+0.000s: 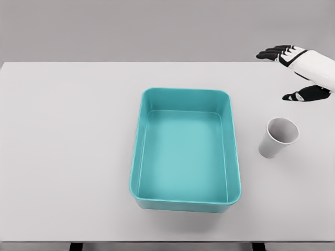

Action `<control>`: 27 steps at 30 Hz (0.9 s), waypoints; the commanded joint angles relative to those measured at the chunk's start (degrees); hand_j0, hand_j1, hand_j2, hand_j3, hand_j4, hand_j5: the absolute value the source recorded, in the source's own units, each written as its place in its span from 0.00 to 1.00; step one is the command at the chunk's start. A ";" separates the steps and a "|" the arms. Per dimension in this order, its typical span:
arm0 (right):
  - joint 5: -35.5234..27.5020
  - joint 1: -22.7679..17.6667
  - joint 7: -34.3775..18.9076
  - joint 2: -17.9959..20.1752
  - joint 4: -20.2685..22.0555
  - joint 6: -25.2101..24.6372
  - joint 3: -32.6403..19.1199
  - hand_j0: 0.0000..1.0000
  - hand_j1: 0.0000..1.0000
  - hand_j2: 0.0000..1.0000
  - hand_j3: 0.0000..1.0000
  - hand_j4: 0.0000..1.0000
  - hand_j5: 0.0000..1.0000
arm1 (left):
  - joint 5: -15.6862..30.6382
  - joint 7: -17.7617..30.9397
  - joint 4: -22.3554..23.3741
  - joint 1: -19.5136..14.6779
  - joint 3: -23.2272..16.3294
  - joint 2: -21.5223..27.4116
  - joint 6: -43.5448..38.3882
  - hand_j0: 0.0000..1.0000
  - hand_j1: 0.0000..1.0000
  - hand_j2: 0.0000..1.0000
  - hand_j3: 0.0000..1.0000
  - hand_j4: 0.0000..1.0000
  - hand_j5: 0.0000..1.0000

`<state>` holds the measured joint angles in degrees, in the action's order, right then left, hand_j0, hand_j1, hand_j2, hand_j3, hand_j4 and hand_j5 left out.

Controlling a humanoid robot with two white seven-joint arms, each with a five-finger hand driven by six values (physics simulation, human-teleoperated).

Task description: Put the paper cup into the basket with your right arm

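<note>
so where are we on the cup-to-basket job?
Nothing done yet: the paper cup stands upright on the table, right of the teal basket, which holds nothing. In hand: the right hand hovers open beyond the cup. Left: grasp, carry, drop in.

One head-mounted camera looks steeply down and forward over the white bench (63,157), close enough that the bench's near edge runs along the frame's bottom and its far edge crosses near the top, with grey wall beyond.
</note>
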<state>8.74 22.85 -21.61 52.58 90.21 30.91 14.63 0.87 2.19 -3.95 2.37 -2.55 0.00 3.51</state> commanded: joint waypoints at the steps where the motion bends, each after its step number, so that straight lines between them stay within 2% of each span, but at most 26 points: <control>1: -0.22 0.00 -0.10 0.07 -0.56 0.38 -0.04 1.00 1.00 1.00 1.00 1.00 1.00 | 0.00 0.01 0.00 0.00 0.00 0.00 0.00 1.00 1.00 1.00 1.00 1.00 1.00; 5: -0.75 0.00 -0.18 0.42 -0.82 3.01 -0.21 1.00 1.00 1.00 1.00 1.00 1.00 | 0.00 0.01 0.00 0.00 0.00 0.00 0.00 1.00 1.00 1.00 1.00 1.00 1.00; 7: -2.50 -0.70 -0.10 1.82 -2.31 3.19 -0.04 1.00 1.00 1.00 1.00 1.00 1.00 | 0.00 0.01 0.00 0.00 0.00 0.00 0.00 1.00 1.00 1.00 1.00 1.00 1.00; 9: -14.96 -2.89 0.08 3.23 -4.42 3.10 0.40 1.00 1.00 1.00 1.00 1.00 1.00 | 0.00 0.01 0.00 0.00 0.00 0.00 0.00 1.00 1.00 1.00 1.00 1.00 1.00; 10: -23.75 -4.48 0.08 5.08 -5.83 3.19 1.28 1.00 1.00 1.00 1.00 1.00 1.00 | 0.00 0.01 0.00 0.00 0.00 0.00 0.00 1.00 1.00 1.00 1.00 1.00 1.00; 12: -36.33 -4.66 0.08 6.39 -7.50 3.45 5.93 1.00 1.00 1.00 1.00 1.00 1.00 | 0.00 0.01 0.00 0.00 0.00 0.00 0.00 1.00 1.00 1.00 1.00 1.00 1.00; 13: -38.97 -4.83 0.08 7.62 -7.76 4.09 7.43 1.00 1.00 1.00 1.00 1.00 1.00 | 0.00 0.01 0.00 0.00 0.00 0.00 0.00 1.00 1.00 1.00 1.00 1.00 1.00; 14: -40.38 -7.02 0.17 9.65 -9.34 4.09 9.45 1.00 1.00 1.00 1.00 1.00 1.00 | 0.09 0.01 0.00 0.00 0.00 0.00 0.00 1.00 1.00 1.00 1.00 1.00 1.00; 15: -40.74 -8.08 0.61 9.91 -10.49 4.09 9.54 1.00 1.00 1.00 1.00 1.00 1.00 | 0.00 0.01 0.00 0.00 0.00 0.00 0.00 1.00 1.00 1.00 1.00 1.00 1.00; 17: -46.88 -9.84 0.78 10.97 -10.75 4.09 11.38 1.00 1.00 1.00 1.00 1.00 1.00 | 0.00 0.01 0.00 0.00 0.00 0.00 0.00 1.00 1.00 1.00 1.00 1.00 1.00; 19: -49.70 -9.84 0.78 11.49 -10.75 4.09 15.60 1.00 1.00 1.00 1.00 1.00 1.00 | 0.00 0.01 0.00 0.00 0.00 0.00 0.00 1.00 1.00 1.00 1.00 1.00 1.00; 21: -49.79 -10.81 0.78 14.04 -10.66 4.09 15.96 1.00 1.00 1.00 1.00 1.00 1.00 | 0.00 0.01 0.00 0.00 0.00 0.00 0.00 1.00 1.00 1.00 1.00 1.00 1.00; 24: -49.88 -12.65 0.78 14.31 -10.75 4.09 16.05 1.00 1.00 1.00 1.00 1.00 1.00 | 0.00 0.01 0.00 0.00 0.00 0.00 0.00 1.00 1.00 1.00 1.00 1.00 1.00; 27: -49.18 -16.79 0.78 15.36 -10.93 4.09 16.05 1.00 1.00 1.00 1.00 1.00 1.00 | 0.00 0.01 0.00 0.00 0.00 0.00 0.00 1.00 1.00 1.00 1.00 1.00 1.00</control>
<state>-39.84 5.80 -20.86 67.13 79.27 35.09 30.48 0.88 2.19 -3.96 2.37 -2.55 0.00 3.51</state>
